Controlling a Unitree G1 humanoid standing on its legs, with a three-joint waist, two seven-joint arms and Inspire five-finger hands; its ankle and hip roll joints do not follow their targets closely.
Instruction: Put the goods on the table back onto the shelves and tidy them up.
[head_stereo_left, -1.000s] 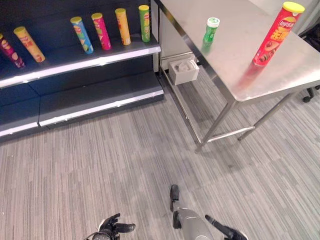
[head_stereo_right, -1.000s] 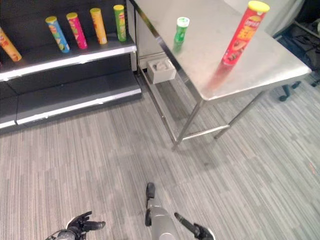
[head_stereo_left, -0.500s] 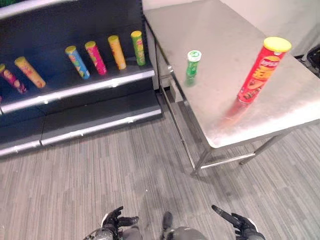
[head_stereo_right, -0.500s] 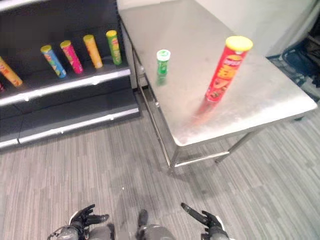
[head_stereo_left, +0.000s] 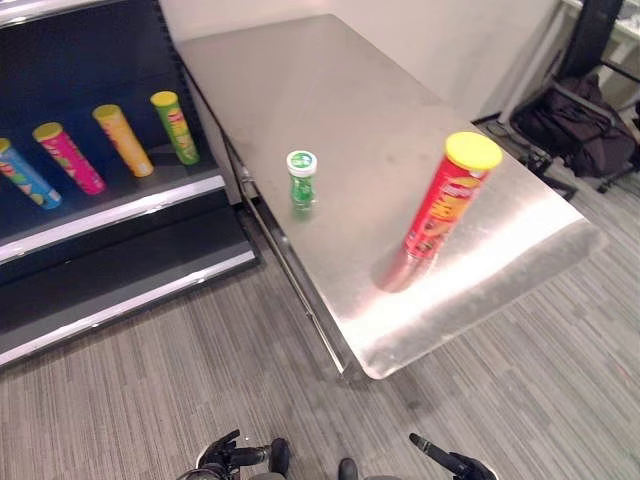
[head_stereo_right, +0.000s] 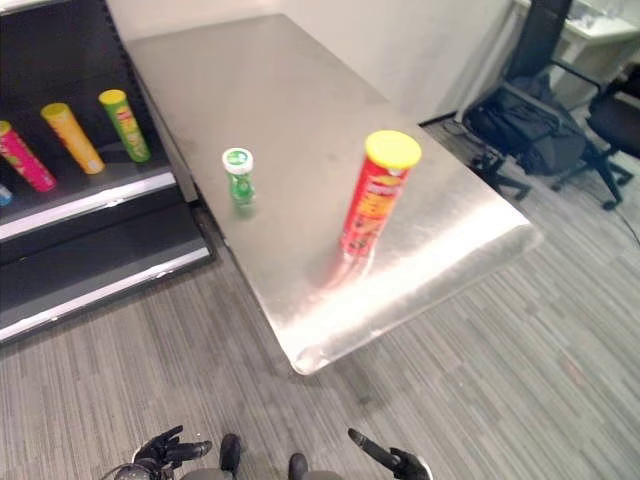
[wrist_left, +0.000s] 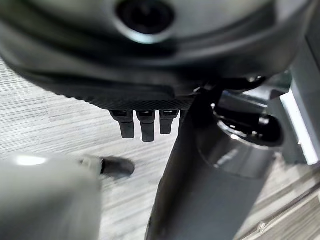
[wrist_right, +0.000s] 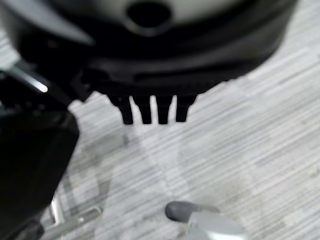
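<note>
Fingers of left hand (head_stereo_left: 222, 457) & right hand (head_stereo_left: 452, 466) hang straight, empty, low over floor; red can (head_stereo_left: 442, 198) & green can (head_stereo_left: 301, 180) upright on worktop (head_stereo_left: 340, 110) well ahead of fingers. Approach step; next, likely reach for a can

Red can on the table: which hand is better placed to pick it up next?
Probably the right hand: the red can stands toward the table's right side, the small green can nearer the left hand. Both hands hang low, open and empty.
</note>
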